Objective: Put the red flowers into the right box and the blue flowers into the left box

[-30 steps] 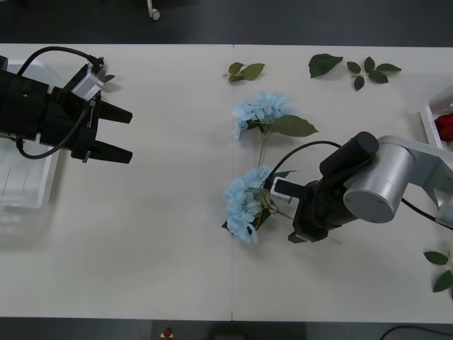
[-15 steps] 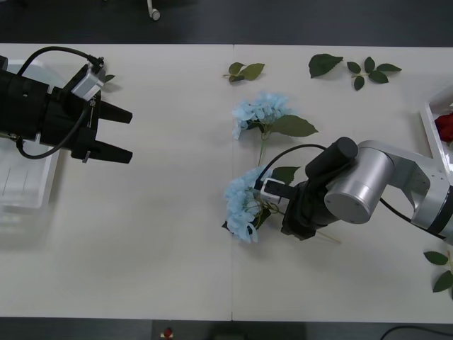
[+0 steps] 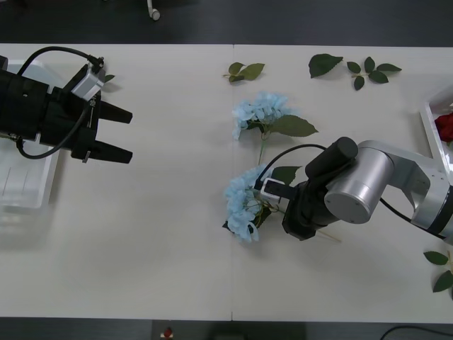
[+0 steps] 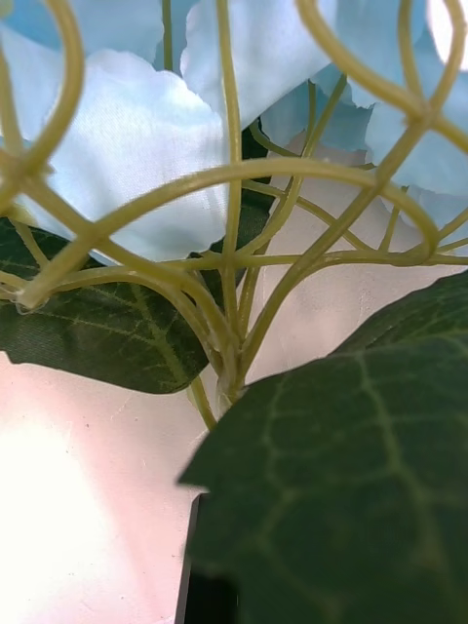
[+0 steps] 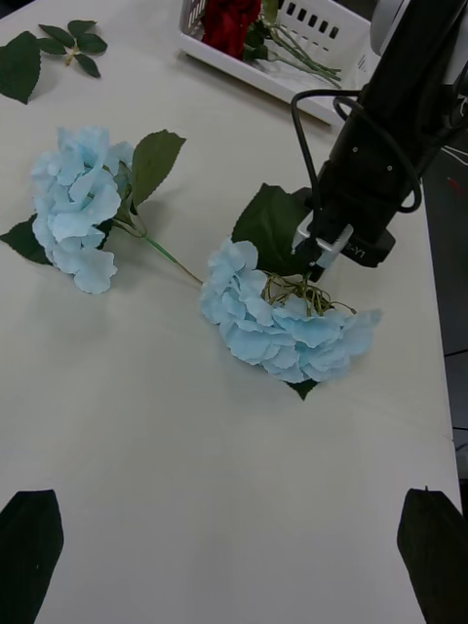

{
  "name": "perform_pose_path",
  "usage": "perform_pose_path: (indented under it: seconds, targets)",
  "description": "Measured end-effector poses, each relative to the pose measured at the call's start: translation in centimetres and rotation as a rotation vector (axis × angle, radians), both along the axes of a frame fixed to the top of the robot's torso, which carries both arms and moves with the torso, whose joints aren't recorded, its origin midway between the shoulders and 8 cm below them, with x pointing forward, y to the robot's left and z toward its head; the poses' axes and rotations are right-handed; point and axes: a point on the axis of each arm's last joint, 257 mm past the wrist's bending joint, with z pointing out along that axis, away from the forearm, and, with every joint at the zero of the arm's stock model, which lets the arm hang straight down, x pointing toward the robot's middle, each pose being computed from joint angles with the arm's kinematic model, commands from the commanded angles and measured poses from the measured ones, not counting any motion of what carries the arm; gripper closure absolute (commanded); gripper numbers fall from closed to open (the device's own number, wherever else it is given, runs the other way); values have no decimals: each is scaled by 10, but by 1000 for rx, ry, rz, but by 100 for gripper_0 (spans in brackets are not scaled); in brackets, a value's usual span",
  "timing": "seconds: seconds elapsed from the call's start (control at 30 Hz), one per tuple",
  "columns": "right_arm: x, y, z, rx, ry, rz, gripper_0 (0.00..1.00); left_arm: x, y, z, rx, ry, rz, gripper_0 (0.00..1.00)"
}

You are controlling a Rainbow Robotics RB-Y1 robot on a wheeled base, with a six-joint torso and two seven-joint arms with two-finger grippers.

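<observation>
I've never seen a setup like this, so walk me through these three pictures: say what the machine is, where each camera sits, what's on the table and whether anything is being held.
It is a two-armed robot sorting artificial flowers. The front view looks down from above its arms. The left gripper, black with open fingers, hovers by the left box, a white basket at the table's left edge. The right gripper is down at the stem of the nearer blue flower and has just closed on it. A second blue flower lies farther back, with loose leaf sprigs beyond. The right box holds red flowers.

The right wrist view comes from that arm's wrist camera, pressed close to the stems. The left wrist view looks across the table at both blue flowers.
</observation>
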Motion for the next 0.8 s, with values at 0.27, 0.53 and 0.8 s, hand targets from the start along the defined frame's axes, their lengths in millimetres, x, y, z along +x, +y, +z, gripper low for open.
perform_pose_path:
  seconds: [0.27,0.53,0.8]
  targets:
    - [1,-8,32,124,14,-50,100,0,0,0,0,0,0,0]
    - [18,-7,145,423,75,-188,100,0,0,0,0,0,0,0]
    - [46,1,239,731,36,-96,100,0,0,0,0,0,0,0]
